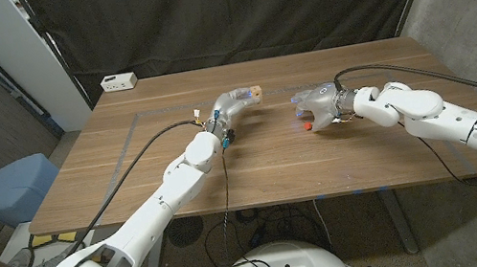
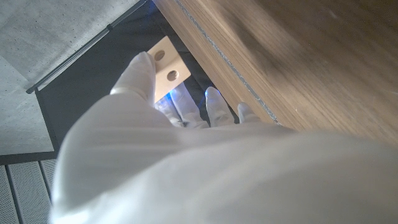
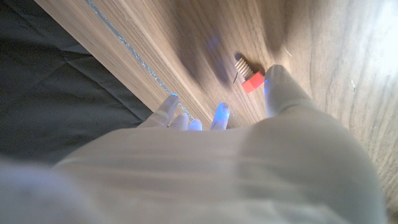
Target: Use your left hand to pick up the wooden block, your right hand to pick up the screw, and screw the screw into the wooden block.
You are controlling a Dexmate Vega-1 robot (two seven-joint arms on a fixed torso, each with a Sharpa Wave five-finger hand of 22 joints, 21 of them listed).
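Wooden table, white box at far left corner, red-headed screw lying mid-table

Wooden block half hidden behind fingers

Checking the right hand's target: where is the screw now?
The screw lies on the table, right of centre, beside the right hand, red head nearest its fingers.

The wooden block is showing pale tan with two darker round holes. The screw is showing a red head and a tan threaded shank. The left hand and right hand are showing whitish grey, fingertips glowing blue. The table is showing brown streaked grain. A backdrop is hanging black.
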